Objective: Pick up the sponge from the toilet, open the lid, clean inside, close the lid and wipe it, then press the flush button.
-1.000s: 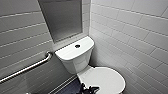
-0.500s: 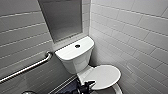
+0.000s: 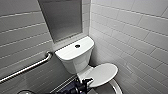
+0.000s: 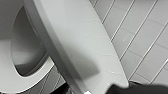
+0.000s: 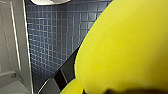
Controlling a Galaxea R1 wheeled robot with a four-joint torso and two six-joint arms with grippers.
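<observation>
toilet point(image 3: 75, 62) sits in a tight corner, tank pushed against the back wall under a frosted panel point(image 3: 62, 18). the white tiled wall point(image 3: 135, 37) runs close along its rt side. a metal grab bar point(image 3: 27, 68) slants down the other wall, just beside the tank, so there's little room on either flank. flush button point(image 3: 77, 46) is centred on the tank top w/ nothing over it.

lid point(image 3: 103, 73) is part-way up. in the left wrist view the lid point(image 4: 82, 45) tilts clear of the seat point(image 4: 15, 82) w/ an open wedge between them, and the bowl opening shows through the ring. the lid's free edge hangs out over the front, and the seat rim point(image 3: 117, 87) curves below it.

left gripper point(image 3: 86, 82) is at the lid's near side edge, on the grab-bar side (dark bits crowd that edge in the wrist view too). this claw is wide open, i can't tell if it's actually gripping.

right gripper point(image 5: 92, 86) is clamped on the sponge point(image 5: 125, 45), a bright yellow bulk right up at the cam, held above the blue mosaic floor point(image 5: 52, 32). a pale panel point(image 5: 15, 37) borders that floor on one side.
</observation>
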